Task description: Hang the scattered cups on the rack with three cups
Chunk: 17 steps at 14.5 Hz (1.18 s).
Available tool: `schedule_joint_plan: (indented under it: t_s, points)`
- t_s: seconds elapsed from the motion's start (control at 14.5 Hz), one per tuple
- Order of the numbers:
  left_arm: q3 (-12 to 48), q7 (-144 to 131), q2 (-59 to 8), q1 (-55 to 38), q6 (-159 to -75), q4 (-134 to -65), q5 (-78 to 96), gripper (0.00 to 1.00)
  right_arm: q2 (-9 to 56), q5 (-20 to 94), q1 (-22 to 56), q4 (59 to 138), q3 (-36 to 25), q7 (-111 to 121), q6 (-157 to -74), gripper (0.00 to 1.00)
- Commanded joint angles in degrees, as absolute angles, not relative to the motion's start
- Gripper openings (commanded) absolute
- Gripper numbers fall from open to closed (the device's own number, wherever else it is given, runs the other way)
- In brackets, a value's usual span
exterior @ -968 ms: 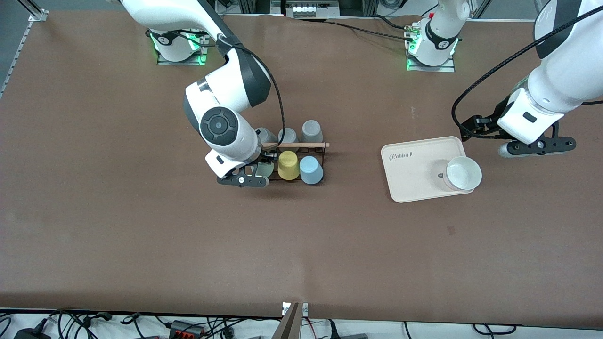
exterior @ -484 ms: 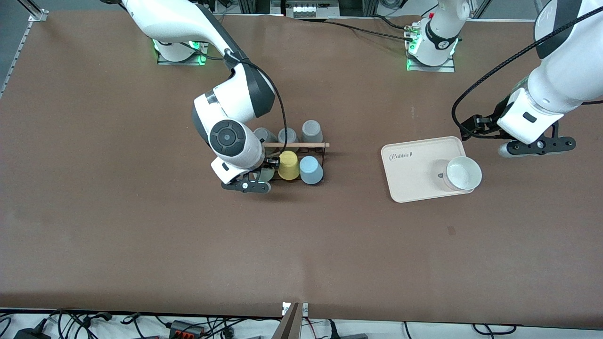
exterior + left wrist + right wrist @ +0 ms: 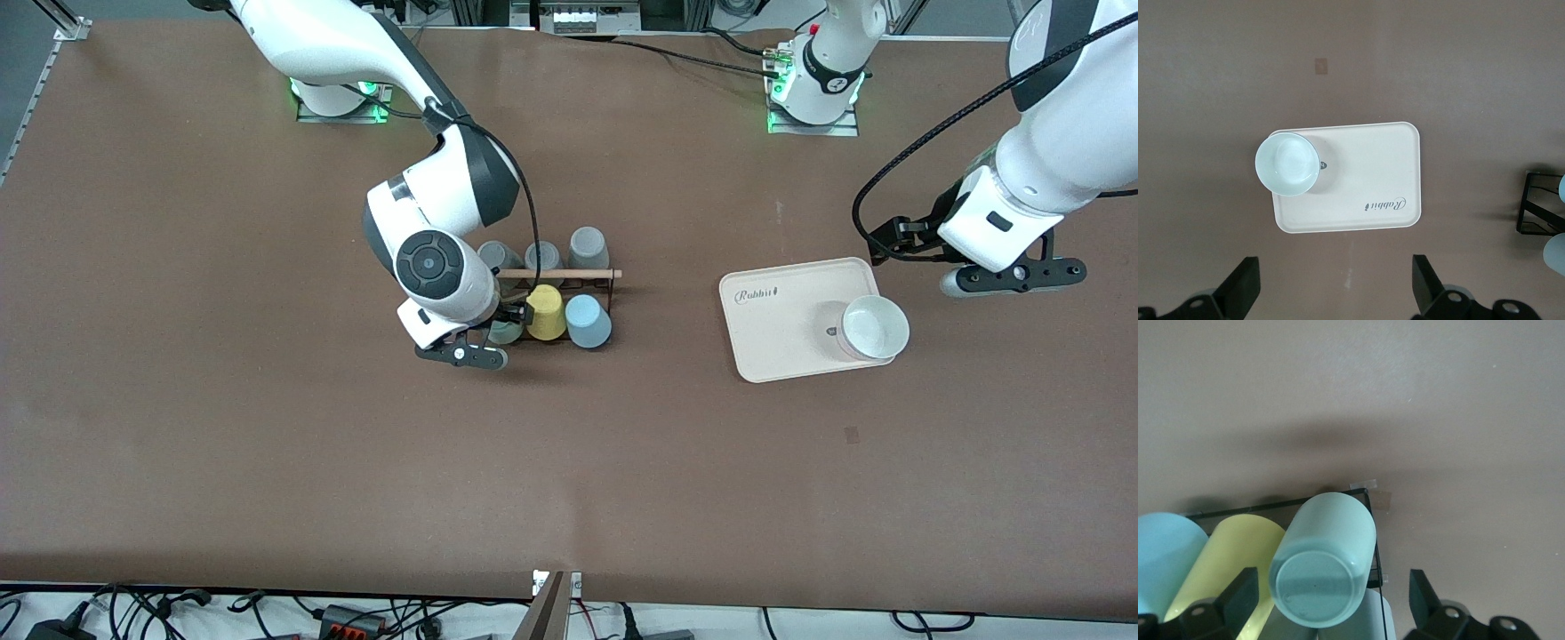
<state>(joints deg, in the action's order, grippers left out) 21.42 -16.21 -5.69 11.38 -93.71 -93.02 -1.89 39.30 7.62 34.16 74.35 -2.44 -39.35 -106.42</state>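
Note:
The pale mint green cup hangs on the black wire rack at the end toward the right arm, beside a yellow cup and the light blue cup. My right gripper is open around the mint cup. In the right wrist view the cup's base sits between the spread fingers, with a gap on both sides. The rack's wooden rod runs over the cups. My left gripper waits open and empty above the table beside the tray.
Three grey cups hang on the rack's row farther from the front camera. A cream tray holding a white bowl lies toward the left arm's end; both show in the left wrist view.
My right arm has come down toward the rack's end with the mint cup, which now sits on the rack. The left arm has not moved.

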Motion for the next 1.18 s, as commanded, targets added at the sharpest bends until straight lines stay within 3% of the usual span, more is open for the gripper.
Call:
schedule_joint_plan:
  t_s: [0.0, 0.35, 0.62, 1.11]
  points:
    - [21.71, -15.91, -4.31, 11.78, -93.34, -94.04, -2.73, 1.00, 36.75, 6.94, 33.49, 71.99, -3.51, -40.78, -103.72, 1.00]
    - [21.71, -15.91, -4.31, 11.78, -93.34, -94.04, -2.72, 1.00, 36.04, 6.77, 25.16, 63.29, -4.57, -33.10, -96.42, 1.00]
    - [21.71, -15.82, -4.31, 11.78, -93.34, -94.04, -2.72, 1.00, 32.18, 6.77, 15.75, 63.19, -4.83, -17.42, -92.91, 1.00]
    - [21.62, -15.21, -4.39, 11.78, -93.34, -94.04, -2.81, 1.00, 23.84, 5.36, 7.13, 64.85, -6.33, -4.61, -90.26, 1.00]
